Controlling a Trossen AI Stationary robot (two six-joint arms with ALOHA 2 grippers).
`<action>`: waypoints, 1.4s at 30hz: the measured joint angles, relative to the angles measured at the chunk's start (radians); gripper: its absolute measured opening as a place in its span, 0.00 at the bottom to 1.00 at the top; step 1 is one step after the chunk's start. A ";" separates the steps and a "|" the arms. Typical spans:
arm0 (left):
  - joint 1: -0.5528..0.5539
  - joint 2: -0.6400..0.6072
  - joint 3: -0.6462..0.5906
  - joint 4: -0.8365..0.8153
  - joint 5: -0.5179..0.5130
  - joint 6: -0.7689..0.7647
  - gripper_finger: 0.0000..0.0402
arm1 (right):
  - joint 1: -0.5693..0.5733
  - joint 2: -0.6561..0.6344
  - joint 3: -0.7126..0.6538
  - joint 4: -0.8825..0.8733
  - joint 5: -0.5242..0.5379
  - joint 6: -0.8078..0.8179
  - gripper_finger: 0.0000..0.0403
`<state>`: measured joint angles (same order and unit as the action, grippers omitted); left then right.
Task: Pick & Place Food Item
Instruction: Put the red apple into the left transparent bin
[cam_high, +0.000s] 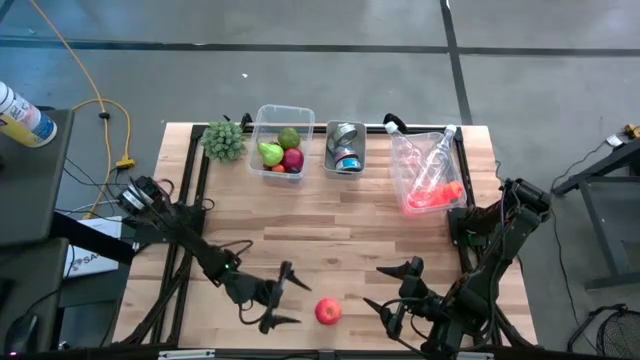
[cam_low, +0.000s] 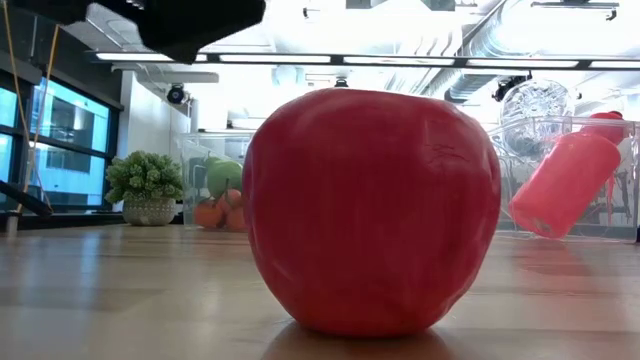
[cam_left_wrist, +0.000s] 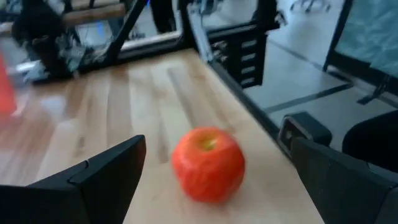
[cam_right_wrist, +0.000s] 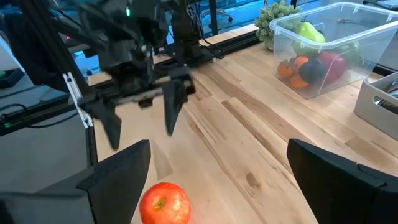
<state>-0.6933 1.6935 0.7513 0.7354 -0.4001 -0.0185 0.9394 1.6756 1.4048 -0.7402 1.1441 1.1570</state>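
The left gripper (cam_high: 278, 296) has its jaws spread wide and holds nothing; it sits low over the near part of the light wooden slatted desk (cam_high: 330, 220), its two dark fingers (cam_left_wrist: 93, 186) pointing toward the round red apple (cam_high: 327, 311). The apple lies on the bare desk just right of those jaws, apart from them, close to the near edge. From the left wrist view the apple (cam_left_wrist: 208, 163) sits ahead of the gap between the fingers, not yet inside it.

The right gripper (cam_high: 397, 292) also has its jaws wide apart and empty. It sits on the other side of the apple, near it but apart, with its fingers (cam_right_wrist: 118, 174) pointing left toward the fruit. In the right wrist view the apple (cam_right_wrist: 165, 204) lies ahead of the right gripper's fingers, with the left gripper (cam_right_wrist: 143, 115) farther off behind it.

In the low view the apple (cam_low: 372, 212) fills the middle, standing upright on the wood.

Along the far edge of the desk stand, from left to right, a small green potted plant (cam_high: 224, 139), a clear plastic tub (cam_high: 281, 112) holding a green pear, a red fruit and small orange pieces, a grey rectangular tray (cam_high: 346, 163) with a shiny metal can in it, and a clear plastic bin (cam_high: 400, 170) with a clear bottle and a red-orange object inside. These stand well apart from both grippers.
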 joint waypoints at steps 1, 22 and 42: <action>-0.007 0.029 0.000 0.053 0.000 0.018 0.97 | 0.000 0.000 0.000 0.008 0.000 0.000 0.91; 0.006 0.301 0.271 -0.015 -0.094 0.093 0.97 | -0.004 0.049 0.000 0.089 -0.056 0.026 0.91; 0.064 0.414 0.314 0.023 0.003 0.045 0.97 | -0.004 0.049 0.000 0.112 -0.074 0.025 0.91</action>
<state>-0.6296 2.1075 1.0652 0.7585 -0.3972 0.0270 0.9356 1.7245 1.4052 -0.6281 1.0698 1.1820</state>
